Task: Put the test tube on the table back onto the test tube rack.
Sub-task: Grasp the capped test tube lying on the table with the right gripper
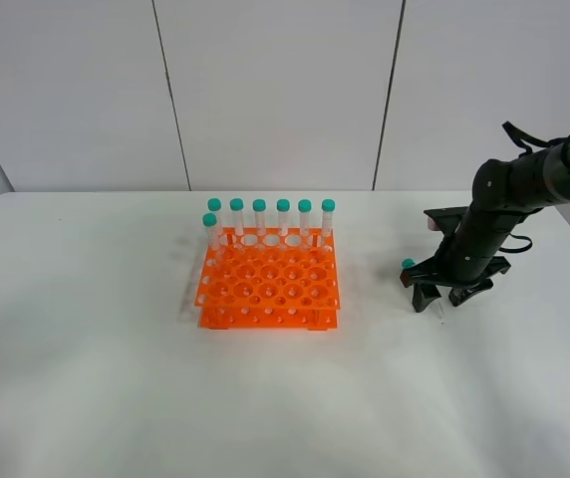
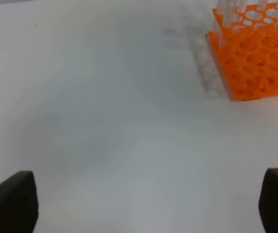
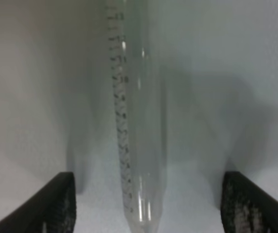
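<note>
The test tube lies on the white table [image 1: 86, 349] at the right; its teal cap [image 1: 408, 263] shows beside my right gripper [image 1: 440, 297]. In the right wrist view the clear graduated tube [image 3: 139, 121] lies between the two spread fingers of my right gripper [image 3: 144, 208], which is open and low around it, not closed on it. The orange test tube rack [image 1: 268, 291] stands mid-table, left of the tube, and shows in the left wrist view [image 2: 255, 58]. My left gripper [image 2: 148, 204] is open and empty over bare table, away from the rack.
Several teal-capped tubes [image 1: 283, 214] stand upright along the rack's back row, and one more [image 1: 211, 227] at its left side. The other rack holes show no tubes. Grey wall panels stand behind the table.
</note>
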Action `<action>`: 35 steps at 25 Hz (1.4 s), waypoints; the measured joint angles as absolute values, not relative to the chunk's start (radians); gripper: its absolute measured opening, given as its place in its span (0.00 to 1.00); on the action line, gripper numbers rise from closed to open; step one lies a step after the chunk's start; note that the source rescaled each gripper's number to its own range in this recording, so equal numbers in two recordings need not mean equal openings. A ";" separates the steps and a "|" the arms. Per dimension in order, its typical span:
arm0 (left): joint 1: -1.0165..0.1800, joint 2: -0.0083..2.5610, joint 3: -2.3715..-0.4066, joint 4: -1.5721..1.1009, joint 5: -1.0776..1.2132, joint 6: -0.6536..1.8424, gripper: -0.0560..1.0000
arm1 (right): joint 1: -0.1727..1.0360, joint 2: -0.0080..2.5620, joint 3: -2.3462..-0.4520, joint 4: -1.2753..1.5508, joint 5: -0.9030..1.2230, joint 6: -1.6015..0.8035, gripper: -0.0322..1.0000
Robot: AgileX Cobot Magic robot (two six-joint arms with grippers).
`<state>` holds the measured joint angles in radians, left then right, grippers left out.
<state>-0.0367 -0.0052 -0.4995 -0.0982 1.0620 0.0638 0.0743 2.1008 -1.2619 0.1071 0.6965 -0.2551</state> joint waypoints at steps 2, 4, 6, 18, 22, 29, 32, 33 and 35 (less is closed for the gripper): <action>-0.037 -0.005 -0.499 -0.098 1.062 0.064 1.00 | 0.074 2.101 -1.262 0.106 0.696 -0.254 0.74; -0.037 -0.005 -0.499 -0.098 1.062 0.064 1.00 | 0.074 2.101 -1.262 0.105 0.689 -0.254 0.61; -0.037 -0.005 -0.499 -0.098 1.062 0.064 1.00 | 0.074 2.103 -1.262 0.105 0.682 -0.254 0.41; -0.037 -0.005 -0.499 -0.098 1.062 0.064 1.00 | 0.074 2.104 -1.262 0.107 0.681 -0.269 0.03; -0.037 -0.005 -0.499 -0.098 1.062 0.064 1.00 | 0.074 2.104 -1.262 0.107 0.681 -0.269 0.03; -0.037 -0.005 -0.499 -0.098 1.062 0.064 1.00 | 0.074 2.097 -1.269 0.107 0.698 -0.269 0.03; -0.037 -0.005 -0.499 -0.098 1.062 0.064 1.00 | 0.074 2.078 -1.286 0.108 0.708 -0.269 0.03; -0.037 -0.005 -0.499 -0.098 1.062 0.064 1.00 | 0.074 2.069 -1.288 0.109 0.709 -0.269 0.03; -0.037 -0.005 -0.499 -0.098 1.062 0.064 1.00 | 0.074 2.050 -1.296 0.109 0.716 -0.269 0.03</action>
<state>-0.0367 -0.0052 -0.4995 -0.0982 1.0620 0.0638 0.0743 2.0499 -1.2957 0.1089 0.7158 -0.2688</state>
